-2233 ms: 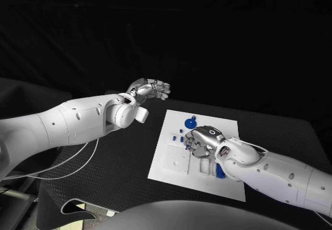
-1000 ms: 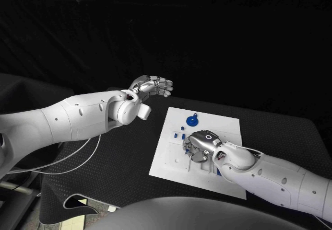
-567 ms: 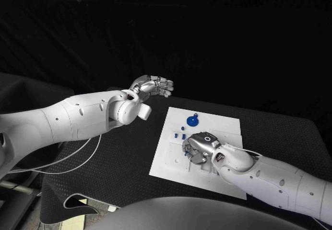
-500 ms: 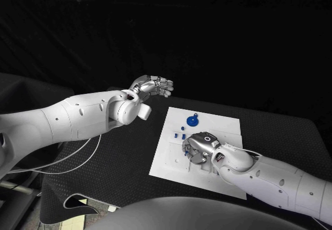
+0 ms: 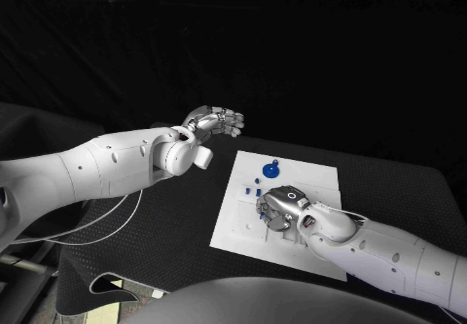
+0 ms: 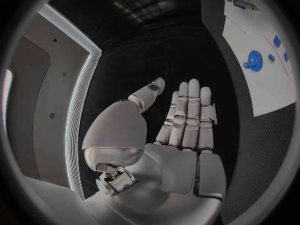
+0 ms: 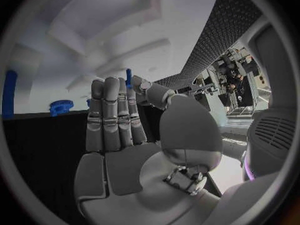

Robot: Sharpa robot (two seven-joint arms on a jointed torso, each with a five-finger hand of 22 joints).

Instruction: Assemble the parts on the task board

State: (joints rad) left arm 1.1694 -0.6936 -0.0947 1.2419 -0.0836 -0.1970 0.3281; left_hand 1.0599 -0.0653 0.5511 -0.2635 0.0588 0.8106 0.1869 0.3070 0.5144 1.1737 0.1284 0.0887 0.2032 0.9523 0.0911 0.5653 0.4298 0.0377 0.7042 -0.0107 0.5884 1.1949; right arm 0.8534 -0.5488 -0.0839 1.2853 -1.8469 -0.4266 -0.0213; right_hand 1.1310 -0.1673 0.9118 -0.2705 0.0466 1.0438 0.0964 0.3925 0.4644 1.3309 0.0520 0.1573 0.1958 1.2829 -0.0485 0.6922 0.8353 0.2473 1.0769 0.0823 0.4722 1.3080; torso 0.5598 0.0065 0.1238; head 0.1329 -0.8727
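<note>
Two white arms reached over the black table (image 5: 175,223). On the left side of the head view, the left hand (image 5: 216,123) was raised beyond the far left corner of the task board (image 5: 253,236), well apart from it. Its wrist view showed the left hand (image 6: 184,122) with fingers (image 6: 194,105) straight, side by side and extended, the thumb set off to one side, and nothing in it.

Moving rightward, the task board lay flat in the middle of the table. Near its far edge sat a round blue part (image 5: 270,168) with a small knob, and just nearer than it a few small blue parts (image 5: 256,181) lay on the white surface. The same round blue part (image 6: 254,62) showed in the left wrist view, resting on the board.

Further right, the right hand (image 5: 281,206) was lowered palm-down onto the middle of the board, its fingers curled toward the surface. A small blue piece (image 5: 262,214) showed at its fingertips. In the right wrist view, a slim blue part (image 7: 129,78) stood upright between the thumb and the fingers (image 7: 112,110), seemingly pinched there. A blue toothed part (image 7: 60,106) lay on the board beside the hand.
</note>
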